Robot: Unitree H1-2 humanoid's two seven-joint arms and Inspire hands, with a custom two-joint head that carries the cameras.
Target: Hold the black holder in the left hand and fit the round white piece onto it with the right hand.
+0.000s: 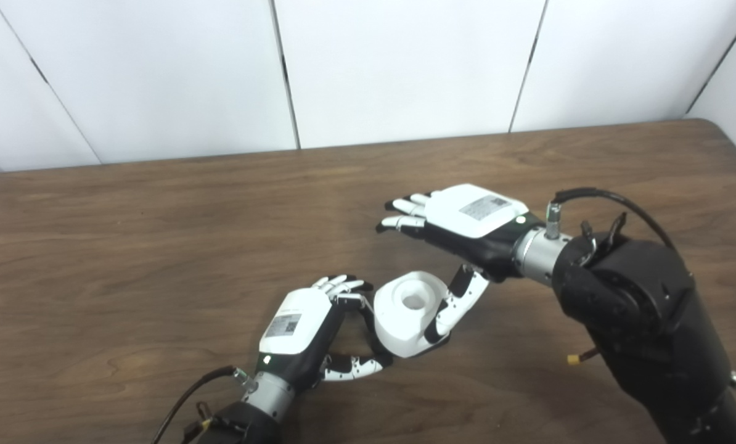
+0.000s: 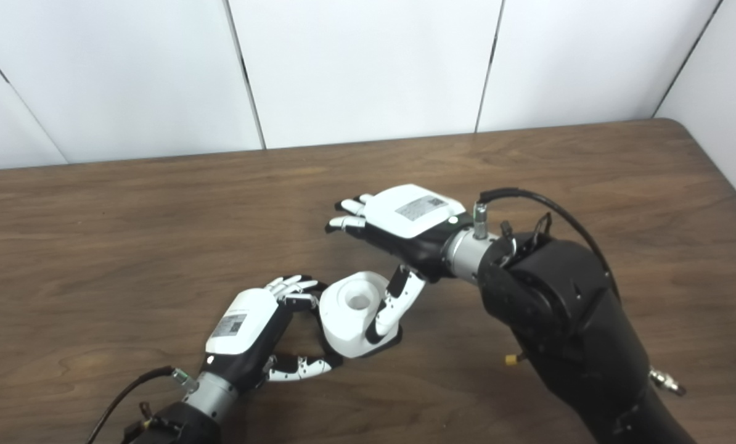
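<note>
The round white piece (image 1: 408, 311), with a hole in its top, stands near the table's front middle. Under its right lower edge only a thin dark rim of the black holder (image 2: 391, 338) shows; the rest is hidden. My left hand (image 1: 300, 324) is at the piece's left side, fingers curled around behind it and thumb in front, shut on the stack. My right hand (image 1: 466, 216) hovers above and behind it, palm down, fingers stretched flat and apart. Its thumb (image 1: 457, 302) hangs down against the white piece's right side. It holds nothing.
The brown wooden table (image 1: 158, 234) spreads wide on all sides, with its rounded far right corner (image 1: 713, 126) by the white wall panels. My bulky black right forearm (image 1: 639, 308) fills the lower right.
</note>
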